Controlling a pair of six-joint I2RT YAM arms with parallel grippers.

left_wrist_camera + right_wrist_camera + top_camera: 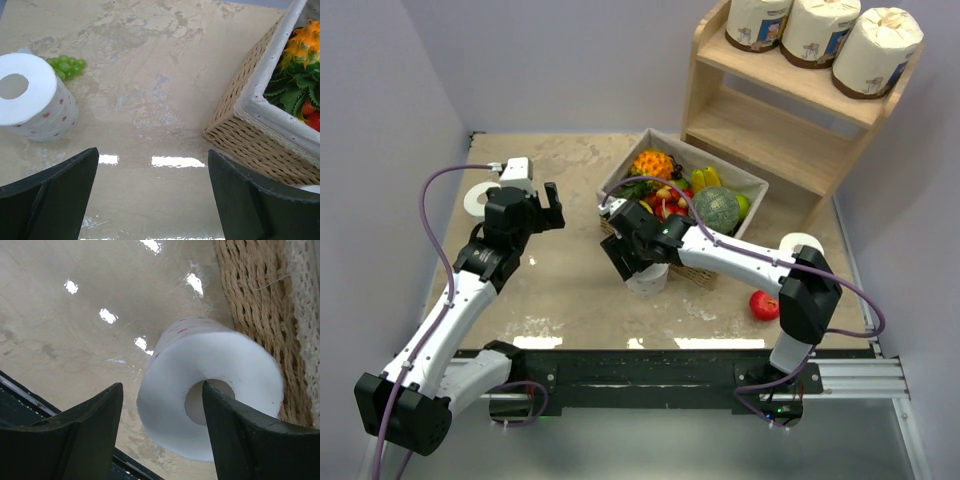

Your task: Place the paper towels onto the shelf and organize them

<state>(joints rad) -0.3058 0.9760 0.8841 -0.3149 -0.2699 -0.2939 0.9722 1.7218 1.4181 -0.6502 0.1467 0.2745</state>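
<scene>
Pickup is the step in hand: right jaws stand half open astride a bare roll [210, 390] upright on the worktop [75, 340] beside the basket [250, 300], one finger [240, 440] at its core, not clamped. Left jaws gape empty. Next: pinch the roll's wall, lift, and carry it to the shelf [770, 130].

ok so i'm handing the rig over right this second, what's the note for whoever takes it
Left gripper: open, empty, over bare table. First bare roll stands ahead to its left, by the grapes.
Right gripper: open, jaws apart over the second bare roll, which stands against the basket; no grip seen yet.
Third bare roll: on the table behind the right arm's elbow.
Done: three wrapped rolls on the top tier of the shelf.
Left: all three bare rolls need shelving; the lower tier has none.
</scene>
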